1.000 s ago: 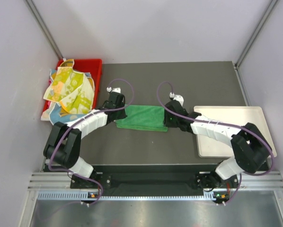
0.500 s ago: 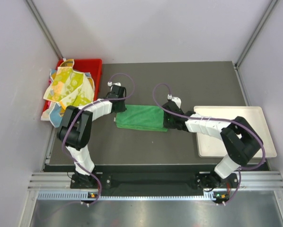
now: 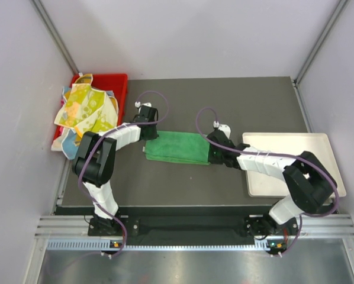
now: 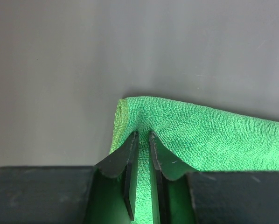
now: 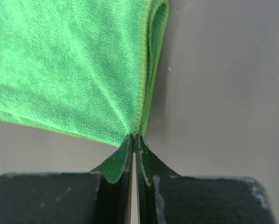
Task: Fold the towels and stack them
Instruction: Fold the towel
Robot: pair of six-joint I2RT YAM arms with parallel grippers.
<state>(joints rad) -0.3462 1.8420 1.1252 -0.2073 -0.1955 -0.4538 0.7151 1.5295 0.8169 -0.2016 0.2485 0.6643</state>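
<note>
A green towel point(image 3: 177, 148) lies folded into a long strip on the dark table top. My left gripper point(image 3: 147, 136) is at the strip's left end. In the left wrist view the gripper point(image 4: 142, 135) stands nearly shut, with a ridge of the green towel point(image 4: 214, 135) pinched between its tips. My right gripper point(image 3: 213, 155) is at the strip's right near corner. In the right wrist view it point(image 5: 134, 136) is shut on the hemmed corner of the green towel point(image 5: 60, 70). A yellow pastel-patterned towel point(image 3: 85, 109) lies heaped on other towels in the red bin.
The red bin point(image 3: 121, 80) stands at the far left of the dark table top point(image 3: 242, 106). A white flat tray point(image 3: 295, 148) lies on the right, partly under my right arm. Grey walls enclose the table on three sides.
My left arm's elbow has swung right and away from its base while its gripper stayed at the towel's left end. My right gripper has closed on the towel's right near corner.
</note>
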